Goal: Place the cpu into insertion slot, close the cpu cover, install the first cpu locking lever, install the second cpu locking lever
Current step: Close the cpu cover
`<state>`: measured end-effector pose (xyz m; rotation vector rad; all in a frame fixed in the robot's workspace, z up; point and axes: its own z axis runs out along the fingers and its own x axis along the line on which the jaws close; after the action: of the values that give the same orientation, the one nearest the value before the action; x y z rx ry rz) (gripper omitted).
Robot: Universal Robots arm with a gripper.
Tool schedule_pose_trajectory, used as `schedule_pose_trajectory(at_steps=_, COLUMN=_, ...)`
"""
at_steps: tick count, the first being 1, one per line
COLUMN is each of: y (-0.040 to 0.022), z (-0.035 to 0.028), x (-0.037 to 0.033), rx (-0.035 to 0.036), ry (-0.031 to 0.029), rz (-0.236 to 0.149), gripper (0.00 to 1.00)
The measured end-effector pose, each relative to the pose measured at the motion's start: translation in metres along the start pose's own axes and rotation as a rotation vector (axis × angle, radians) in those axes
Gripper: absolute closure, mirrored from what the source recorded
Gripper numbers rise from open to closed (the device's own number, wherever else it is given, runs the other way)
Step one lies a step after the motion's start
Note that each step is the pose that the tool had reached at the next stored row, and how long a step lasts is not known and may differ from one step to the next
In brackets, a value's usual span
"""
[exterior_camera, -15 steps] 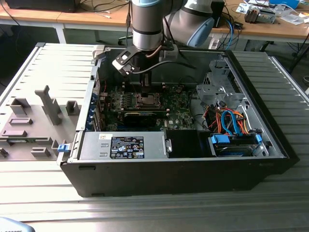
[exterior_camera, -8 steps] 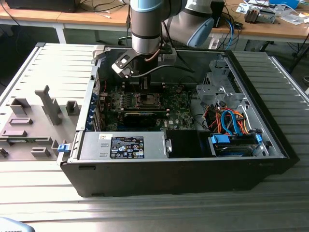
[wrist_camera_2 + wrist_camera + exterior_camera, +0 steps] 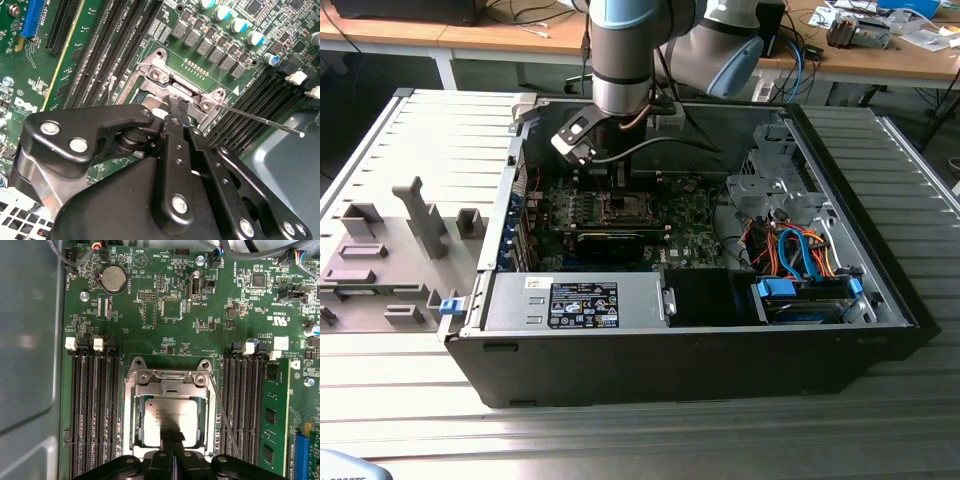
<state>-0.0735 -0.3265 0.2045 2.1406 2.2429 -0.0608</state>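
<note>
Inside the insertion slot (image 3: 128, 420) the cpu (image 3: 161, 414) lies flat with its silver top up, and the cpu cover (image 3: 170, 388) lies down around it like a frame. My gripper (image 3: 173, 436) has its fingers pressed together with nothing between them, the tips over the cpu's near edge. Beside the slot a thin lever rod (image 3: 224, 417) slants away, its end free.

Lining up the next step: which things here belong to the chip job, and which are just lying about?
Job: chip, cover frame, locking lever, hand.
Lying about: coin battery, memory stick, blue cables, grey fixtures.
</note>
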Motion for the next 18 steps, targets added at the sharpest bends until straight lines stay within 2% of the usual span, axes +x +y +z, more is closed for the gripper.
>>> schedule_pose_trajectory(at_steps=2, y=0.0044, z=-0.0002, x=-0.0002, rx=0.0001, ry=0.0001, rz=0.000, gripper=0.89)
schedule_pose_trajectory(at_steps=6, y=0.0141, z=-0.0028, x=-0.0008, rx=0.0053, ry=0.0005, rz=-0.001, gripper=0.89)
schedule_pose_trajectory(at_steps=13, y=0.0222, z=-0.0134, x=-0.0018, rx=0.0144, ry=0.0007, rz=-0.001, gripper=0.89)
schedule_pose_trajectory(at_steps=18, y=0.0232, z=-0.0203, x=-0.0022, rx=0.0153, ry=0.0007, rz=-0.001, gripper=0.89)
